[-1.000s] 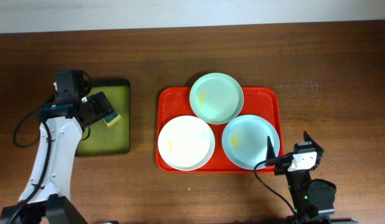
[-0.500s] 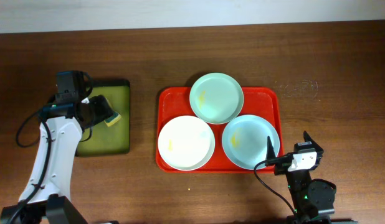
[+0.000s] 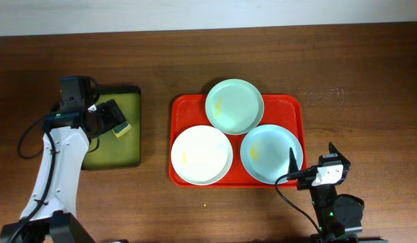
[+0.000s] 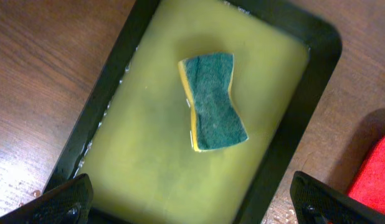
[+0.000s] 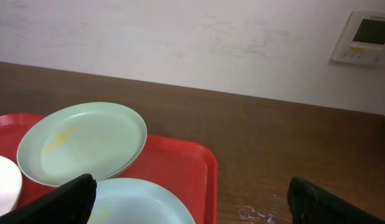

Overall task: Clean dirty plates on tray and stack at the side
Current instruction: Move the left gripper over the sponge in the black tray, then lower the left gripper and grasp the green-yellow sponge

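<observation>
Your left gripper hung wide open over the small tray by the left edge of the table. The sponge lay just ahead of the gap between its jaws, long side pointing away, so they could squeeze its thin sides. The three dirty plates sat on the red tray in the middle, and your right gripper, open too, sat by that tray's near right corner.

Left arm: white tapered link, black joints, black camera block, black cable looping alongside. Right arm: black base, white wrist module, black pointed fingers.
</observation>
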You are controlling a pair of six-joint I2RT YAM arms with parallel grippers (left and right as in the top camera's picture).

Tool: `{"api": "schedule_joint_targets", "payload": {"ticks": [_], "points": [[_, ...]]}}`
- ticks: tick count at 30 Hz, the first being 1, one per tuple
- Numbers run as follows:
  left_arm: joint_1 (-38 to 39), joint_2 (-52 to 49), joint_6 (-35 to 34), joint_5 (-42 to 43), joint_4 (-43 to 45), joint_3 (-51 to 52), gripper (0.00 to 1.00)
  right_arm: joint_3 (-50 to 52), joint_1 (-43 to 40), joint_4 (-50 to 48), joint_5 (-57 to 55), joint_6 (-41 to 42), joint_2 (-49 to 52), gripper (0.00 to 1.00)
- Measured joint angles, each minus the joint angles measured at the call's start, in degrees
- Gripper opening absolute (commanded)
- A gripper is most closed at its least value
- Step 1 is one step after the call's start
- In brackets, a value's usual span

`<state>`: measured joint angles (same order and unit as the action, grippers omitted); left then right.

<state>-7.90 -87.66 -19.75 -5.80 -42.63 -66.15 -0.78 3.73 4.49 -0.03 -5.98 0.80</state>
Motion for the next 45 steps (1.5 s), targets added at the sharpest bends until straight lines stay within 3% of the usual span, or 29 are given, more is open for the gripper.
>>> {"api": "schedule_joint_targets", "payload": {"ticks": [9,20,26,33,37,45], "points": [[0.0,0.0,0.0,0.0,1.3,0.0,0.99,0.0,0.0,0.0,0.0,0.0,0.0,0.99],[0.0,-0.4,4.4,2.7,-7.0,-5.0,1.0,0.0,0.0,0.0,0.0,0.0,0.0,0.99],[0.0,-7.3,5.2,3.0,-8.2,-7.3,0.99,0.0,0.0,0.0,0.0,0.0,0.0,0.99],[0.0,-9.9,5.3,3.0,-3.5,-7.3,0.99,0.0,0.0,0.0,0.0,0.0,0.0,0.99],[0.0,-9.9,5.5,3.0,-0.3,-7.3,0.9,0.0,0.0,0.0,0.0,0.0,0.0,0.99],[0.0,-9.9,5.4,3.0,2.9,-7.3,0.89,0.0,0.0,0.0,0.0,0.0,0.0,0.99]]}}
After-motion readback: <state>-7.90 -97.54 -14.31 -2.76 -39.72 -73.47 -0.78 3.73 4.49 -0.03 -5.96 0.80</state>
